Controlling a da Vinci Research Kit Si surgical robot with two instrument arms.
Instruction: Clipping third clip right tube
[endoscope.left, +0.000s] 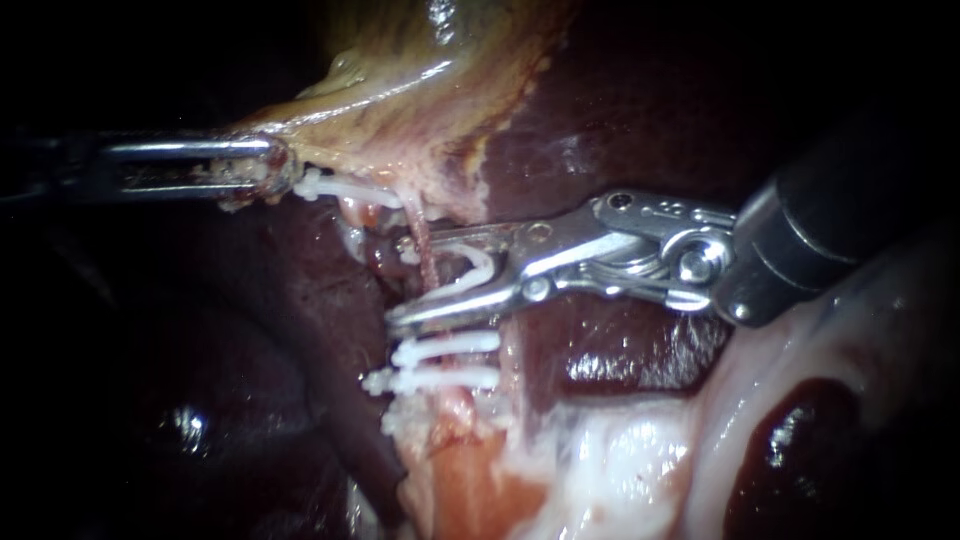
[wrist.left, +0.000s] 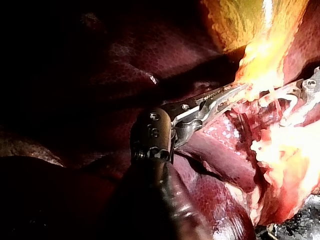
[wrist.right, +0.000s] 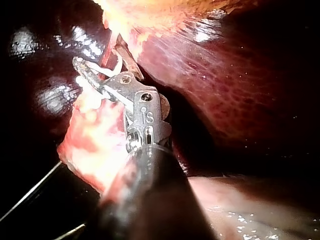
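R instrument (endoscope.left: 397, 282) jaws, set apart, held a white clip (endoscope.left: 480, 262) astride the tube (endoscope.left: 427, 262) (L instrument (endoscope.left: 278, 170) jaws clamped the gallbladder (endoscope.left: 400, 110) edge).

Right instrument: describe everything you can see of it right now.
The right instrument enters from the right on a dark shaft, ending in a shiny metal, pinned wrist. Its end effector is two long slim jaws, spread wide and holding a white clip between them. They straddle the thin reddish tube, just above two white clips already on it, over dark liver.
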